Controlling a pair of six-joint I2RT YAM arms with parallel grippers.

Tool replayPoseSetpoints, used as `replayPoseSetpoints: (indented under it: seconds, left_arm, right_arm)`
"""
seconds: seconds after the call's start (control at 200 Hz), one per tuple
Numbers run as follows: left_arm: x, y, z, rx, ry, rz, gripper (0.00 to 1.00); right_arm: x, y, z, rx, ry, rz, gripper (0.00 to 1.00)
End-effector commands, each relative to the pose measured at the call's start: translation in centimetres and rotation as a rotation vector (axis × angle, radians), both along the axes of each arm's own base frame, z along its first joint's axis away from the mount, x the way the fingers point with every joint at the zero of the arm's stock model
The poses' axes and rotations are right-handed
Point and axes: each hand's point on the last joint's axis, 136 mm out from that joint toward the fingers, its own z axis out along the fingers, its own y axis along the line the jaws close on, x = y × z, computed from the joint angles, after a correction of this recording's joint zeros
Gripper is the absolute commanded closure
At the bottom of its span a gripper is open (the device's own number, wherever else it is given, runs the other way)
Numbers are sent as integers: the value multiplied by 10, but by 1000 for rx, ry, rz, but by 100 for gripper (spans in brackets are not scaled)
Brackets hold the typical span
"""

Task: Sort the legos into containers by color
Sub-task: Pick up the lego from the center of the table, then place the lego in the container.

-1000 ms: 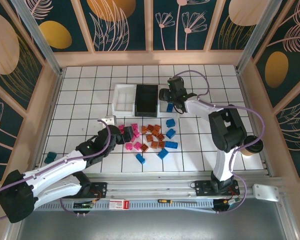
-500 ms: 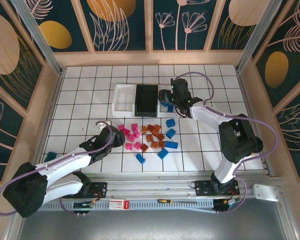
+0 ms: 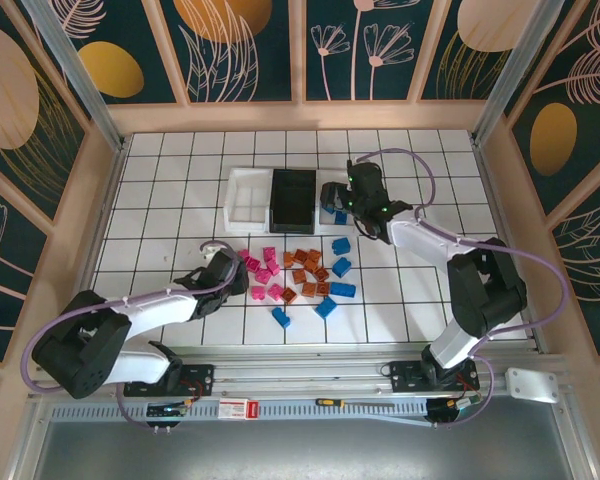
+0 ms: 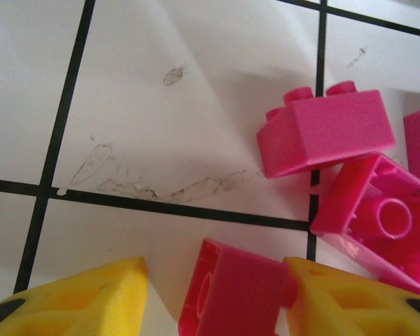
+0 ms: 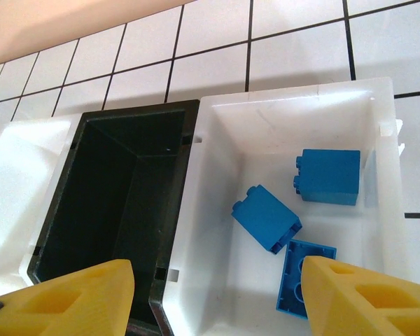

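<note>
Right gripper [image 5: 215,280] above the bins, yellow fingers [image 5: 70,297] spread wide, nothing between them. White rectangular plastic bin [image 5: 294,96] holds three bright blue plastic bricks. Brick A [image 5: 329,176] sits near its right wall, brick B [image 5: 267,218] lies tilted at centre, and brick C [image 5: 304,280] lies at the near edge. Black rectangular plastic bin [image 5: 77,182] touches its left wall. Second white bin [image 5: 14,175] sits against the black bin's left side. White tiled worktop [image 5: 301,49] beyond.
</note>
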Motion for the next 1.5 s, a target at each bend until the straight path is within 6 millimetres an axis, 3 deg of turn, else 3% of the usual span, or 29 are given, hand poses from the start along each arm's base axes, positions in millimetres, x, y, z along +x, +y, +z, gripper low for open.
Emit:
replayPoseSetpoints:
  seconds: [0.0,0.14,0.22,0.295,0.4,0.49,0.576,0.686,0.716,0.736,0.791,0.851,0.871,1.001,1.086,1.246,1.346,1.491]
  left_arm:
    - [21,-6,10,-13,-61,3,53]
    - [27,-7,8,8,-63,1,69]
    - [29,-11,20,-21,-88,-9,78]
    - [33,-16,43,-51,-129,-22,85]
    - [49,-23,88,-69,-212,-28,86]
    - [75,-32,123,-73,-271,-27,86]
    - [105,-40,137,-89,-291,-20,87]
    - [144,-40,136,-69,-287,12,88]
    - [149,-38,124,-60,-264,18,88]
    - [160,-41,133,-74,-283,20,88]
    - [175,-39,126,-69,-271,38,89]
    - [188,-38,121,-61,-262,48,89]
    - [192,-38,110,-48,-240,51,89]
    - [208,-36,86,-19,-196,67,89]
    - [213,-34,77,-9,-184,78,81]
    - [216,-39,82,-37,-201,66,44]
    - [214,-42,102,-71,-232,51,34]
    - [195,-49,154,-185,-322,6,22]
  right_arm:
    - [-7,1,16,51,-34,2,36]
    - [-16,-5,17,56,-37,-2,36]
    - [-23,-9,17,58,-36,-7,36]
    - [-31,-13,14,60,-30,-6,36]
    - [-46,-18,6,72,-20,-5,36]
    - [-60,-20,-5,76,-4,-5,36]
    - [-68,-23,-14,77,14,-10,37]
    - [-78,-25,-18,71,24,-10,37]
    - [-80,-25,-17,70,23,-11,37]
    - [-82,-26,-17,71,23,-9,37]
    - [-87,-29,-16,70,21,-14,37]
    - [-92,-32,-14,70,17,-17,37]
    - [-93,-34,-14,70,16,-21,37]
    - [-103,-40,-13,78,11,-23,37]
    - [-108,-41,-11,87,7,-15,37]
    - [-113,-44,-1,112,-23,-7,33]
    - [-115,-41,7,124,-41,13,33]
    - [-114,-35,16,132,-56,40,33]
